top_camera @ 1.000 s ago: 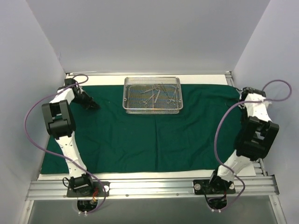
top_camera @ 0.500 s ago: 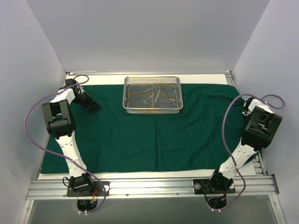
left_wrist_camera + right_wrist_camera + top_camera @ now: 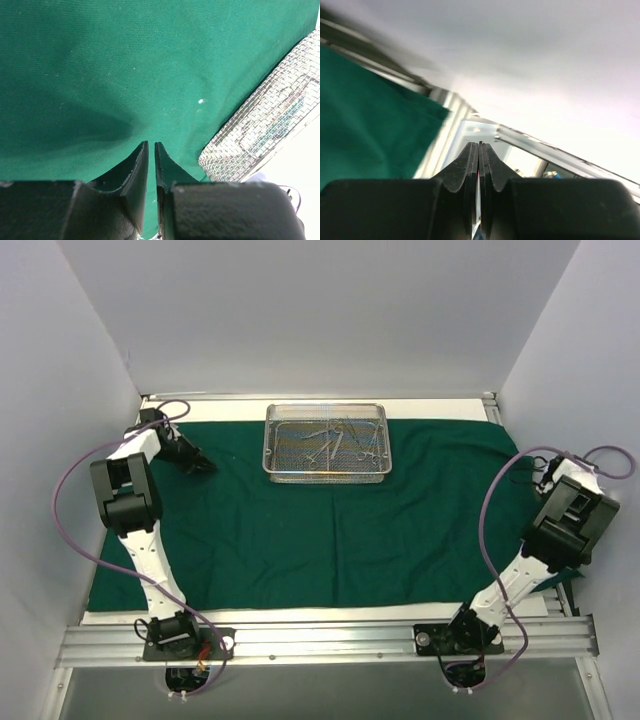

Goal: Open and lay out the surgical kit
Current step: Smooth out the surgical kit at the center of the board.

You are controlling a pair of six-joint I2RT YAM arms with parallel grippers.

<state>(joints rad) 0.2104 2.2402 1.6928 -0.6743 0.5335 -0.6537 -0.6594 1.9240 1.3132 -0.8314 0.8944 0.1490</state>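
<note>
the dark green cloth wrap [image 3: 330, 540] lies spread flat, with the rectangular silver wire-mesh tray [image 3: 326, 477] at its far edge holding slim steel instruments [image 3: 335, 443]. at far left the left gripper [image 3: 151, 145] is slightly open, empty, above the cloth. the right gripper [image 3: 479, 145] is pressed together, empty, beyond the cloth's right edge.

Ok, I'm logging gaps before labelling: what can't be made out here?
- Instruments in the tray: too small in top view to count.
- Rail beyond the right gripper: blurred in wrist view.
</note>
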